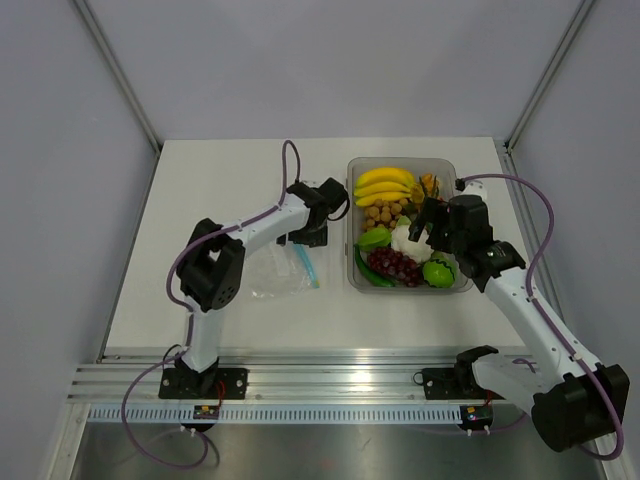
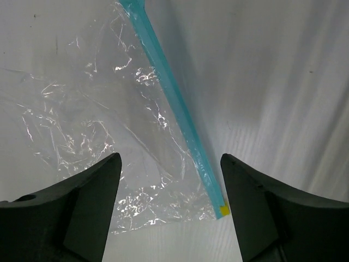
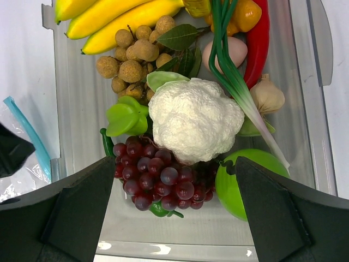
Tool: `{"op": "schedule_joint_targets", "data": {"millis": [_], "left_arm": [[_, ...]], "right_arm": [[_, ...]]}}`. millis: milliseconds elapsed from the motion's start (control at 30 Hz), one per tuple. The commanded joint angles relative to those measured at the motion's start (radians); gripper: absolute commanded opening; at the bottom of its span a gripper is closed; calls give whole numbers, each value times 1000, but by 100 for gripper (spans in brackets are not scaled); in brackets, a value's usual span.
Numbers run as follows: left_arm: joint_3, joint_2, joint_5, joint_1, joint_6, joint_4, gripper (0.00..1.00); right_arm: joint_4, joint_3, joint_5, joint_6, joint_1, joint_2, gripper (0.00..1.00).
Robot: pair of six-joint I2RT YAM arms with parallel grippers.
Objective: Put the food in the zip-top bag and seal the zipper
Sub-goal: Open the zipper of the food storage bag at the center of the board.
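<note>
White tabletop (image 1: 200, 190) bears the flat zip-top bag (image 2: 98, 120); left gripper (image 2: 170, 180) and right gripper (image 3: 174, 164) gape; right should straddle the green piece (image 3: 229, 185) squarely.

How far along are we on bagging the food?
Done: nothing yet. The zip-top bag lies flat and empty on the table. In hand: the left gripper hovers open over its zipper; the right gripper hovers open over the cauliflower and grapes in the tub, holding nothing. Left: pick food, load the bag, seal.
</note>
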State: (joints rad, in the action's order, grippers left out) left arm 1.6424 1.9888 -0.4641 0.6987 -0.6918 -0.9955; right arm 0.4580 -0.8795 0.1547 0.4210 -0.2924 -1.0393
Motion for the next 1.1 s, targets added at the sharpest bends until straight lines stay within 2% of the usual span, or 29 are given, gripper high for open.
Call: {"op": "schedule_joint_targets", "data": {"millis": [0, 367, 533, 700, 800, 833, 933, 967, 1067], "left_arm": [[56, 54, -134, 1, -80, -54, 78], [36, 114, -157, 12, -71, -32, 71], [-6, 90, -137, 19, -49, 21, 83], [-16, 103, -123, 19, -46, 38, 84], [-21, 123, -120, 19, -49, 40, 78], [-21, 128, -119, 19, -49, 38, 71], [-38, 125, -117, 19, -57, 38, 61], [-42, 122, -117, 19, -55, 43, 54], [-55, 119, -116, 19, -43, 51, 49]], "right_arm": [[-5, 2, -9, -14, -1, 25, 99], [-9, 8, -14, -13, -2, 18, 99], [-12, 13, -15, -8, -2, 16, 100], [-13, 10, -20, -7, -1, 7, 99], [-13, 11, -18, -7, -2, 4, 99], [-12, 11, -20, -7, -2, 4, 99], [-12, 13, -15, -7, -1, 4, 100], [-13, 16, -12, -7, -1, 5, 99], [-12, 16, -14, -7, -2, 2, 100]]}}
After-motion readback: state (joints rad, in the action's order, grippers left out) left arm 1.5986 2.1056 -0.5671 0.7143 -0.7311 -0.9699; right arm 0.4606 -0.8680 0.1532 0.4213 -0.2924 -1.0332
